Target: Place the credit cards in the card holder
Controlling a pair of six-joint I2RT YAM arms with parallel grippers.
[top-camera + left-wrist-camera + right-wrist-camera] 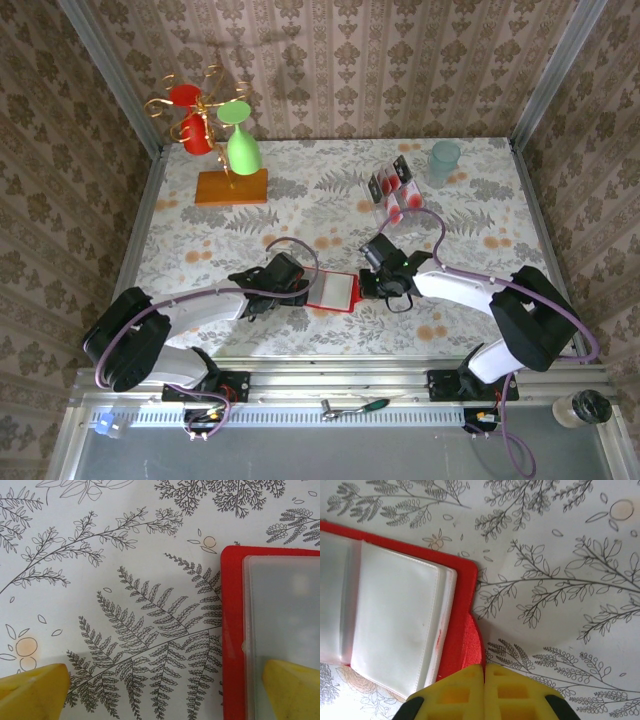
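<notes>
The card holder (333, 292), a flat red wallet lying open with pale pockets up, rests on the table between both arms. My right gripper (366, 286) (484, 672) is shut on the holder's red cover edge (470, 645), which curls up into the closed jaws beside the whitish pockets (395, 615). My left gripper (303, 291) (165, 692) hangs open at the holder's left side. One of its fingers (292, 690) is over the pale pocket near the red border (232, 630), the other over bare table. The credit cards (390, 185), pale with red marks and black bands, stand further back.
The cards sit in a clear plastic rack (400, 208). A teal cup (444, 162) is at the back right. An orange block (232, 187) at the back left carries a gold stand with a green goblet (243, 150) and a red one (196, 135).
</notes>
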